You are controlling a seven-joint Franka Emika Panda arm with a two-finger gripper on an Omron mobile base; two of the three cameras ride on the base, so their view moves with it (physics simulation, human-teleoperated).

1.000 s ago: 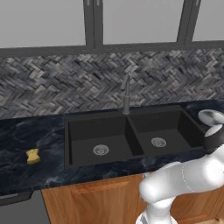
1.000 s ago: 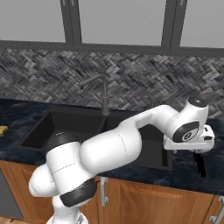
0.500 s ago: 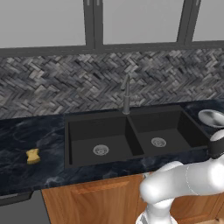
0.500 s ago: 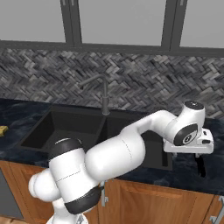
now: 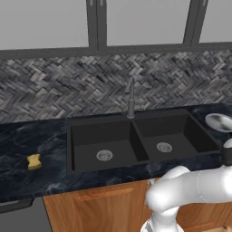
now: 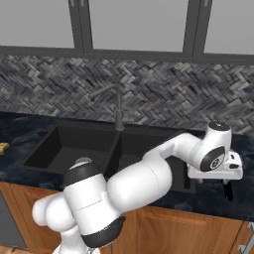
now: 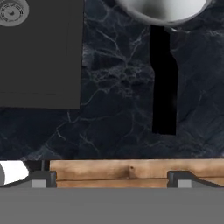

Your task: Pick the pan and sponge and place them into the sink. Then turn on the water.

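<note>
The grey pan (image 5: 219, 121) rests on the dark counter right of the black sink (image 5: 136, 118). In the hand view its round bowl (image 7: 162, 9) is at the top and its black handle (image 7: 164, 78) runs down toward me. My gripper (image 7: 112, 179) is open and empty, hovering over the counter's front edge, short of the handle's end. From the right base view the gripper (image 6: 229, 192) points down at the counter's front right. The yellow sponge (image 5: 34, 161) lies on the counter left of the sink, and at the left edge of the right base view (image 6: 4, 147).
A slim grey faucet (image 5: 131, 97) stands behind the divider between the basins, each with a silver drain (image 5: 104, 155). A herringbone tile wall rises behind. Wooden cabinet fronts (image 7: 109, 168) lie below the counter edge. The white arm (image 6: 149, 173) reaches across the sink's front right.
In the left base view the hand has dropped toward the counter's front edge, uncovering the pan. Pan and sponge have not moved. The gripper stays open.
</note>
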